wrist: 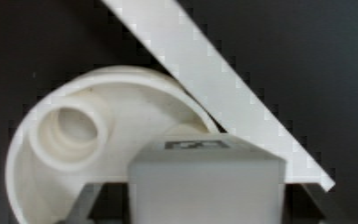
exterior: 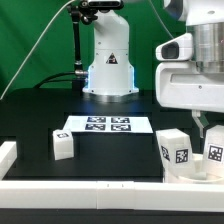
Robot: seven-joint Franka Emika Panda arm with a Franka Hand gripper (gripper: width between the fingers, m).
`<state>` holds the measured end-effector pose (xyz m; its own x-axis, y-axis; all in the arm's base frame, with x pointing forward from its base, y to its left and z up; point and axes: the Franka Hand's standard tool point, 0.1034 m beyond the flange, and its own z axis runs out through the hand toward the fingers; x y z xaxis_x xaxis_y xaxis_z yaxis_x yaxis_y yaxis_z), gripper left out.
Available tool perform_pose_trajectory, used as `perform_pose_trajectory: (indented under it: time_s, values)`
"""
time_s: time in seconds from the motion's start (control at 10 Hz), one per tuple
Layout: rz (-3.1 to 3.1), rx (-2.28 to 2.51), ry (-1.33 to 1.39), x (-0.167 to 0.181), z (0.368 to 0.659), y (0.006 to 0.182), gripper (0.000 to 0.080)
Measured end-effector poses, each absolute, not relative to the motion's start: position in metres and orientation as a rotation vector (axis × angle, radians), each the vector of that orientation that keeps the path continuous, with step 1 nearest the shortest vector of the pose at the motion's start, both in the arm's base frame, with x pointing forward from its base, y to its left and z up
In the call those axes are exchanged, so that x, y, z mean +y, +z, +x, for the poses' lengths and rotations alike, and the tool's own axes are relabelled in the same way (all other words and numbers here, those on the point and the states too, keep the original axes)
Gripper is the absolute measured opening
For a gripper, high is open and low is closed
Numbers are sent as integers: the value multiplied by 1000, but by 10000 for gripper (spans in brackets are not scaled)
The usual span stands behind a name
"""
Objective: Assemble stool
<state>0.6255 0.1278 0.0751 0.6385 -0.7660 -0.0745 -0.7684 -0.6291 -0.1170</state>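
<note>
White leg (wrist: 202,185) clamped in pincer (wrist: 202,208) | tag (wrist: 201,146) unreadable (blurred) | seat (wrist: 78,130) beyond

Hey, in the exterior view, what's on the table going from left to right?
Lone stool leg → marker board → tagged stool part → second tagged stool part at the exterior view's right edge.

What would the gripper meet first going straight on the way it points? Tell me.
Likely the low round white plastic seat, just beyond the chunky white block leg clamped in the gripper; depth is unclear.
</note>
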Motion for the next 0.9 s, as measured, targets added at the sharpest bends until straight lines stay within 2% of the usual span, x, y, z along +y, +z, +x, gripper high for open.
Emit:
perform_pose_trajectory:
  time_s: [0.6, 0.9]
  values:
    - [-2461, 1708, 70, 132, 625, 75, 338]
    - [-2109, 2033, 50, 131, 627, 76, 338]
